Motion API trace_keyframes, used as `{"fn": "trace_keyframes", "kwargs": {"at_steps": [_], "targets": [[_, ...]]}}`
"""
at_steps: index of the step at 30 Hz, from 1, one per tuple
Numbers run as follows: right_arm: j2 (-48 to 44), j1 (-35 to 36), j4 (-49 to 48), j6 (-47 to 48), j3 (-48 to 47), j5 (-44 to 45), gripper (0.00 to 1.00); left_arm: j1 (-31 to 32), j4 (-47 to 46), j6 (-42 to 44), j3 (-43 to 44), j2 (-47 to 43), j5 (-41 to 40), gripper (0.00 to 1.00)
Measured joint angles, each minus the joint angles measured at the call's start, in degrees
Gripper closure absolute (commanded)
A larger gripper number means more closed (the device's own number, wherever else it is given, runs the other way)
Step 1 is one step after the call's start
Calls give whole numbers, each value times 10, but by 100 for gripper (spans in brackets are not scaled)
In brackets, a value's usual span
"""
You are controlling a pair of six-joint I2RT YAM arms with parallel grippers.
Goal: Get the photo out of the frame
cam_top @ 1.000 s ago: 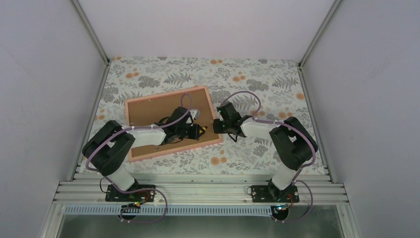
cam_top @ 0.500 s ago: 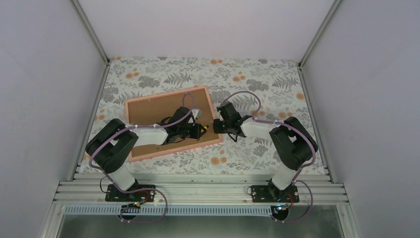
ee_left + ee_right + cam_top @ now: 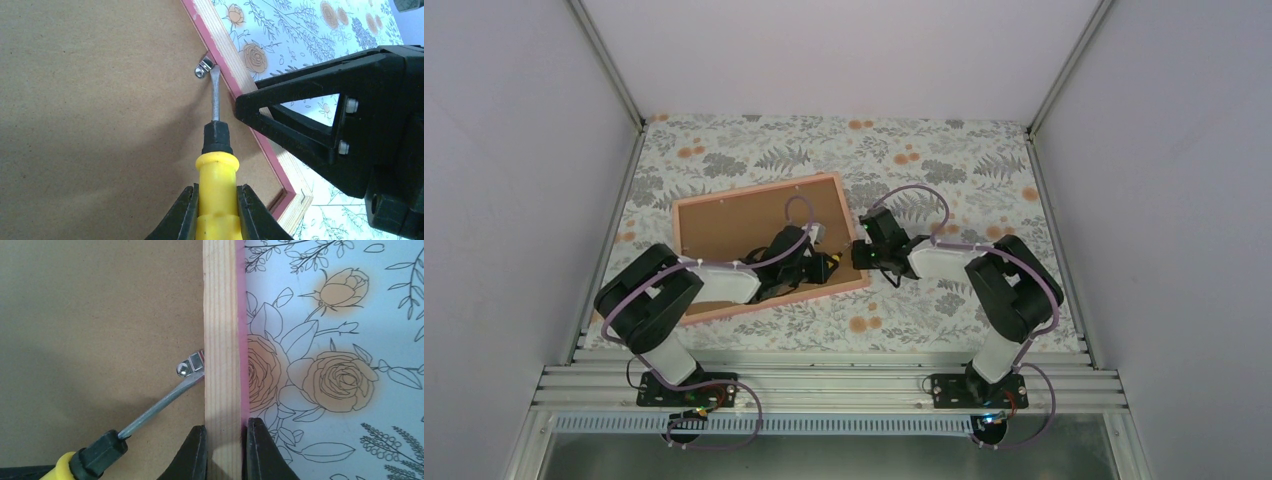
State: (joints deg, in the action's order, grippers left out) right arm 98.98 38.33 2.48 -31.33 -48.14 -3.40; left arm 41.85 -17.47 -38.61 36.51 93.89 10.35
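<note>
The wooden frame [image 3: 754,190] lies face down on the floral cloth, its brown backing board [image 3: 724,225] up. The photo is hidden under that board. My left gripper [image 3: 217,212] is shut on a yellow screwdriver [image 3: 217,197] with a black collar. The blade tip rests against a small metal clip [image 3: 204,66] at the inner edge of the frame's right rail [image 3: 235,82]. My right gripper [image 3: 223,450] is shut on that same rail [image 3: 220,340], one finger on each side, just near of the clip [image 3: 191,365]. From above, the two grippers [image 3: 812,262] [image 3: 862,254] almost meet.
The floral cloth [image 3: 944,160] covers the table, with grey walls on three sides and an aluminium rail [image 3: 824,385] along the near edge. The right gripper's black body [image 3: 350,130] fills the right of the left wrist view, close to the screwdriver.
The left wrist has shifted slightly toward the frame's near right corner, and its forearm has swung with it. The right gripper has held its place on the rail.
</note>
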Motion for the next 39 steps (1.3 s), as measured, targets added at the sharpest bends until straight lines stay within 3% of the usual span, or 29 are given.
{"fn": "trace_keyframes", "kwargs": {"at_steps": [16, 27, 39], "targets": [[0, 7, -14, -11, 7, -5, 96, 23, -35, -60, -28, -23, -152, 98], [-3, 7, -17, -14, 11, -6, 96, 31, -34, -57, -35, -56, -122, 98], [-4, 7, -17, -14, 12, -6, 96, 34, -32, -61, -33, -20, -56, 98]]}}
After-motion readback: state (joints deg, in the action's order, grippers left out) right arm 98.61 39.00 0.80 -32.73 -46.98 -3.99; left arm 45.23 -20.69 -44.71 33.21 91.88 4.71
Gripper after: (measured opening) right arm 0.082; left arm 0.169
